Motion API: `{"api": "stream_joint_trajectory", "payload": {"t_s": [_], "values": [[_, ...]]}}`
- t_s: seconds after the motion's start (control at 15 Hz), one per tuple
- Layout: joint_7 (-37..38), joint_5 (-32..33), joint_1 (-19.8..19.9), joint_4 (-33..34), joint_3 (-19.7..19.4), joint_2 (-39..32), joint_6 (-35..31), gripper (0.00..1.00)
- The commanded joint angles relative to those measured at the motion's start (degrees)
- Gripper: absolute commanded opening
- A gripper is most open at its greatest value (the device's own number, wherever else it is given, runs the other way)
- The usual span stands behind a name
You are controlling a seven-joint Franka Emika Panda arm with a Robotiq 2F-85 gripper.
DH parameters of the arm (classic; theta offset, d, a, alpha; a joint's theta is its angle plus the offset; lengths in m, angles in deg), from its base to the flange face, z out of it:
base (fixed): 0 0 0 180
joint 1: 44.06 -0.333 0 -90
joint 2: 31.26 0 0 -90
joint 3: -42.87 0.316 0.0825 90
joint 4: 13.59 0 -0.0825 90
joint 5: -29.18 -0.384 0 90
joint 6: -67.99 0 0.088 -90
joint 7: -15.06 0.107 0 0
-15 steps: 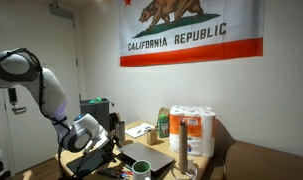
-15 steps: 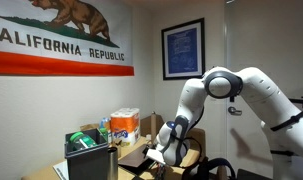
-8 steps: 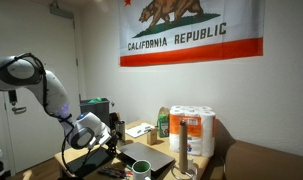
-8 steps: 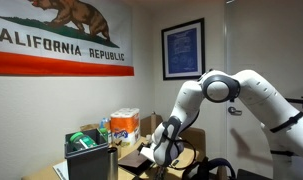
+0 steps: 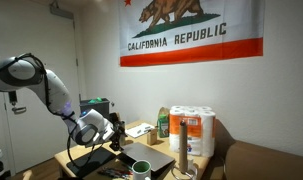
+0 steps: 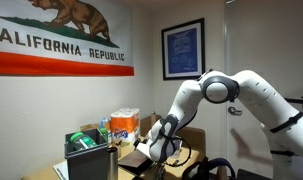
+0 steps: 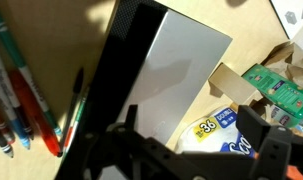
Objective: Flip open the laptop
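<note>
The laptop (image 7: pixel 181 70) lies on the counter (image 7: pixel 246 25) just beyond the fingers (image 7: pixel 263 140), its grey lid seemingly lifted part-way, with a dark inner strip showing. The fingers are spread wide and grip nothing. The lid has further to swing, I'd judge. Pens (image 7: pixel 21 95) lie to one side of the fingers and a green package (image 7: pixel 276 90) to the other. A white mug (image 5: pixel 141 168) stands near enough to be bumped.
</note>
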Motion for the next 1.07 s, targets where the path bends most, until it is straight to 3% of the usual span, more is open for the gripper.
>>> {"api": "stream_joint_trajectory", "payload": {"t_s": [0.0, 0.33, 0.6, 0.8, 0.87, 1.0], "values": [[0.11, -0.87, -0.98, 0.29, -1.16, -0.28, 0.09, 1.00], [-0.39, -1.62, -4.41, -4.23, -3.92, 1.55, 0.25, 1.00], [0.57, -1.20, -4.05, -5.63, -2.94, 0.17, -1.01, 1.00], [1.22, -0.64, -2.60, -4.81, -1.41, -1.85, -2.09, 1.00], [-3.67, -4.99, -0.02, -3.35, 1.93, -2.46, -1.69, 1.00], [-4.42, -6.88, 1.34, -0.78, 3.79, -4.35, -1.11, 1.00]]}}
